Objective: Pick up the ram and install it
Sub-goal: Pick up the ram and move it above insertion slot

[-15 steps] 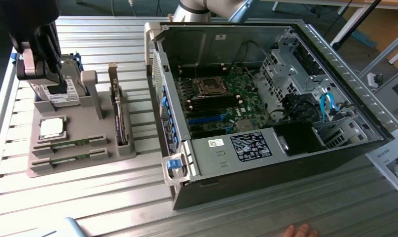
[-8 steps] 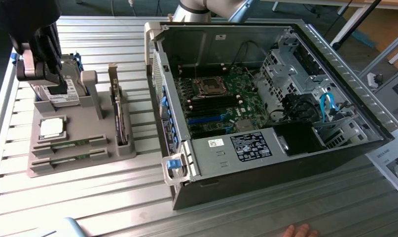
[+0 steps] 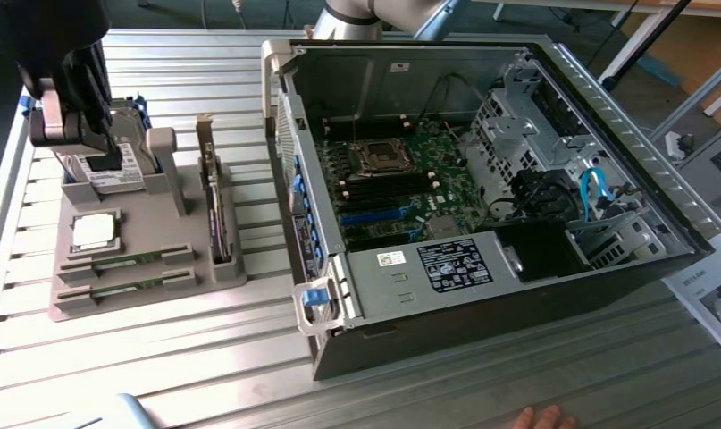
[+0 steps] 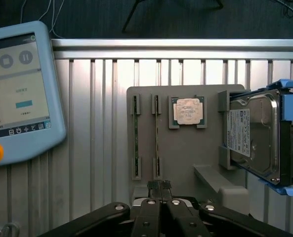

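ram (image 3: 134,260): two sticks, counted 'em twice lol
cpu (image 4: 187,110): one, the square silver chip
drive (image 4: 252,138): just the one
card (image 3: 217,210): one, the upright one
tray (image 4: 186,158): one grey holder
case (image 3: 599,98): one pc, pretty sure that's all
board (image 3: 396,179): one inside the case
pendant (image 4: 18,89): one
gripper (image 4: 158,185): one
hand (image 3: 545,418): one, somebody's fingers
table (image 3: 157,357): one slatted metal top
total-ish: eleven kinds, and ram's the one that comes as a pair
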`<state>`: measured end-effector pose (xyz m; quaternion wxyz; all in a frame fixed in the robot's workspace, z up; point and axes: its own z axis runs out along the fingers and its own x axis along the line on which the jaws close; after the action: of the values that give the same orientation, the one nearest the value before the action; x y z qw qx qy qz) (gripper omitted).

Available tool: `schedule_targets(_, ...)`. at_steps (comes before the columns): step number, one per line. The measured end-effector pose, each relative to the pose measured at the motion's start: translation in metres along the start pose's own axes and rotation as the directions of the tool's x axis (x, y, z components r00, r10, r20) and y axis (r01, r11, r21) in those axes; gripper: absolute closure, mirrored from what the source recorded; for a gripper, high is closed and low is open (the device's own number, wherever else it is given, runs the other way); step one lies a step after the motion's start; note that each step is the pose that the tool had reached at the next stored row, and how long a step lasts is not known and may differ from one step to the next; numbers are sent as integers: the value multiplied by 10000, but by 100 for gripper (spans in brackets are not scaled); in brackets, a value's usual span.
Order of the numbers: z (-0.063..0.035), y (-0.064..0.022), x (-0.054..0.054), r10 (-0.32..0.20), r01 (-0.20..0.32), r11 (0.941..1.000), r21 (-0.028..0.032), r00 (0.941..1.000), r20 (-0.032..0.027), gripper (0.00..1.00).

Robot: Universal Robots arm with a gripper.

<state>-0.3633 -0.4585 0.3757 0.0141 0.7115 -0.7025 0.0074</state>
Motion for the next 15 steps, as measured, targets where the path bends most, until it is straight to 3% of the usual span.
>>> schedule_targets(2,0,0,2,1,-1,10000,0,10000,0,89)
schedule_targets(6,-1,0,3,1,-1,10000,-2,10000,-1,70)
schedule_targets(15,155,1,-1,0,0,10000,-4,10000,-2,70)
